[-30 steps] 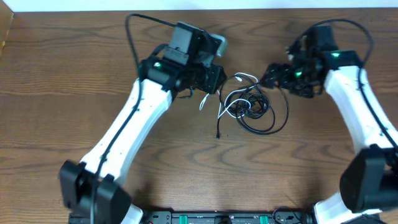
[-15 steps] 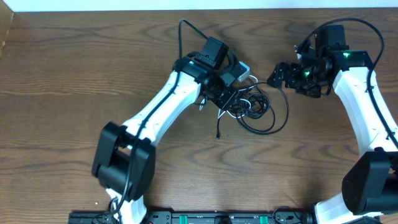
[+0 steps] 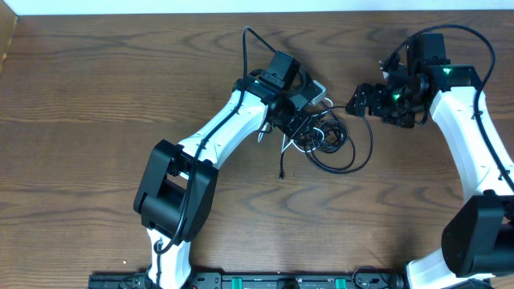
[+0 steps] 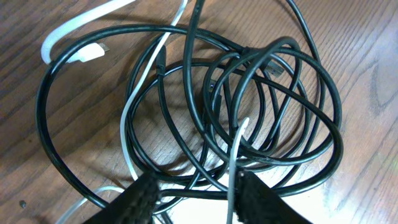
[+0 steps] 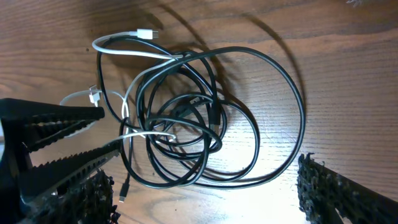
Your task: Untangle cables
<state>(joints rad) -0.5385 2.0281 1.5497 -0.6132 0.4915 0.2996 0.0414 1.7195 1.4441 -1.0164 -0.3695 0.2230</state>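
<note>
The cables [image 3: 333, 144] lie in a tangle of black loops with one white cord on the wooden table. My left gripper [image 3: 303, 122] is down on the clump's left side. In the left wrist view the cables [image 4: 249, 106] fill the frame, and the open left gripper [image 4: 199, 182] straddles a black strand and a pale one. The white cord's plug [image 4: 90, 53] lies upper left. My right gripper [image 3: 355, 100] is wide open just right of the clump. In the right wrist view the right gripper [image 5: 204, 171] hovers over the cables [image 5: 199, 124], touching none.
The left gripper's black fingers [image 5: 56, 134] reach in at the left of the right wrist view. A loose black plug end [image 3: 282, 174] lies below the clump. The thicker arm wires [image 3: 250, 44] run from the arm backs.
My left arm has swung right from beside the clump onto it, its fingers now among the strands. The right gripper has hardly moved. The cables have barely shifted.
</note>
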